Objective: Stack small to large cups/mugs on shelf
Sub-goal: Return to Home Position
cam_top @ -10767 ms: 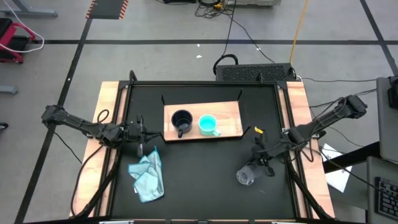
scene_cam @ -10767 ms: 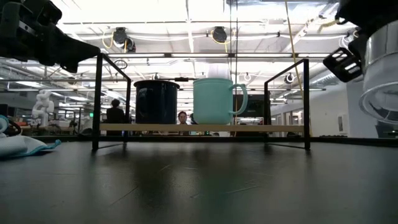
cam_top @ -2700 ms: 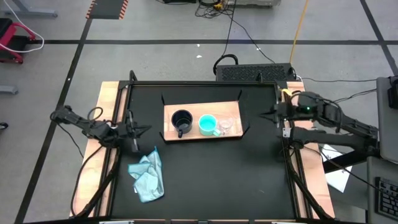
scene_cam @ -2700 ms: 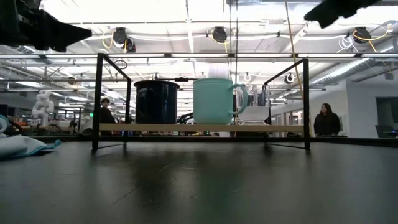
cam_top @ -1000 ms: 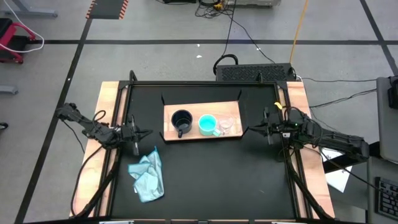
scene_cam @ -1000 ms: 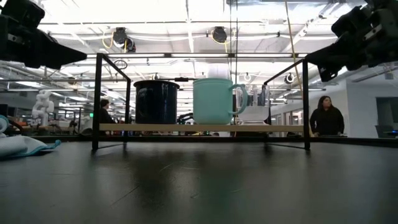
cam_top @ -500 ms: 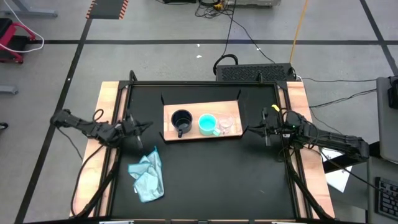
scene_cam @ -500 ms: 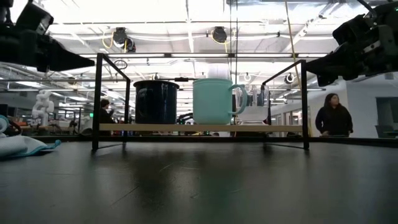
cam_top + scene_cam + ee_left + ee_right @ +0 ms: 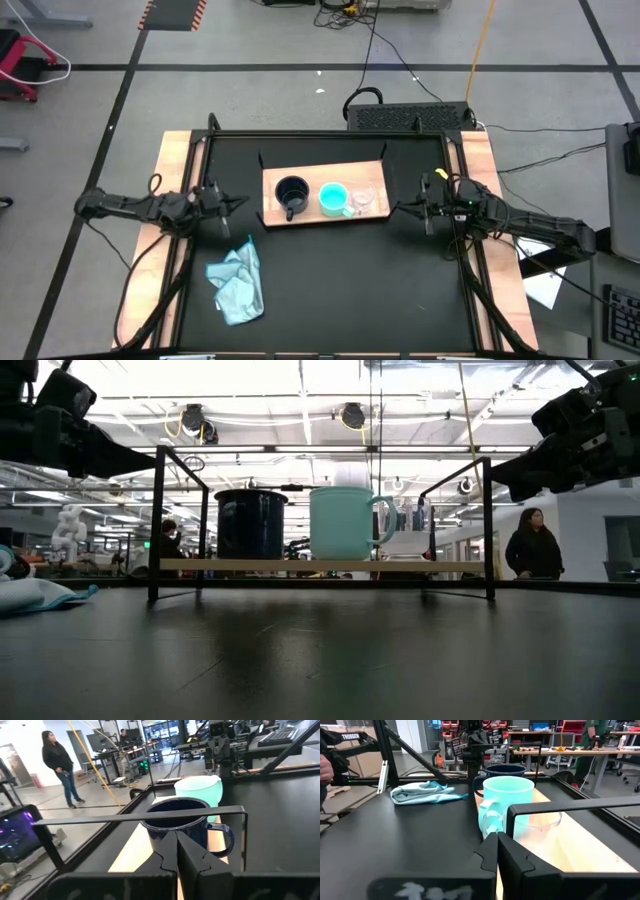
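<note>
**Cups on Shelf: Jaw State and Handling Notes**

Left jaws: closed finger to finger, holding nothing, parked just off one end of the wooden shelf (image 9: 300,176). Right jaws: likewise closed and empty, just off the opposite end.

Straight ahead of the left jaws, just past the shelf's black bracket: large navy mug (image 9: 186,820), upright. Next beyond it: turquoise mug (image 9: 335,199). Nearest the right jaws: small clear glass cup (image 9: 366,200), just beside the turquoise mug. All three upright in one row on the shelf, largest nearest the left jaws and smallest nearest the right. Placement judged complete, with only retraction remaining. Light blue cloth (image 9: 238,285) on the worktop (image 9: 340,290), off to the side of the left jaws, not involved.

If regrasping:
- Navy mug: probably the heaviest, rigid. Pinch across the rim wall, away from the handle.
- Turquoise mug: rigid, moderate weight. Same grip.
- Glass cup: light, smooth, likely slippery and breakable. Close gently across the rim and avoid knocking the neighbouring mug.

Mind the brackets when approaching from either end.
</note>
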Robot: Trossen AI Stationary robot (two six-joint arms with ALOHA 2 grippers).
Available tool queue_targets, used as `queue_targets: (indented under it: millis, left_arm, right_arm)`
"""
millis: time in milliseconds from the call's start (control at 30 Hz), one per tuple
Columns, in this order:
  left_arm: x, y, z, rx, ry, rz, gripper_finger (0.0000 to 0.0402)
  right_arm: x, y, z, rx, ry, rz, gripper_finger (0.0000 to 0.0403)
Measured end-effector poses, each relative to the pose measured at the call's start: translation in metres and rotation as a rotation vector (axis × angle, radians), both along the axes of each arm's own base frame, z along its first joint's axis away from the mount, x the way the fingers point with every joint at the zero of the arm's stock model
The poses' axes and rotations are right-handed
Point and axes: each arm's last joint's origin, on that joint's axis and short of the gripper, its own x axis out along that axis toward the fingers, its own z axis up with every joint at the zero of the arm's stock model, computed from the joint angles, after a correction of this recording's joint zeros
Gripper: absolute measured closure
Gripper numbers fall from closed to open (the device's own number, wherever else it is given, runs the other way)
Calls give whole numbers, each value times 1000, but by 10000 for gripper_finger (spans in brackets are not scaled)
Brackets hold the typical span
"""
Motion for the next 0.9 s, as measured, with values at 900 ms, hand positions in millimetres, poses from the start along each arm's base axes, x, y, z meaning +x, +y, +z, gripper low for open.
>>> queue_targets:
  millis: [900]
  left_arm:
    - [9,4,-12,-132,121,-134,401]
  right_arm:
    - [0,2,-4,40,31,60,403]
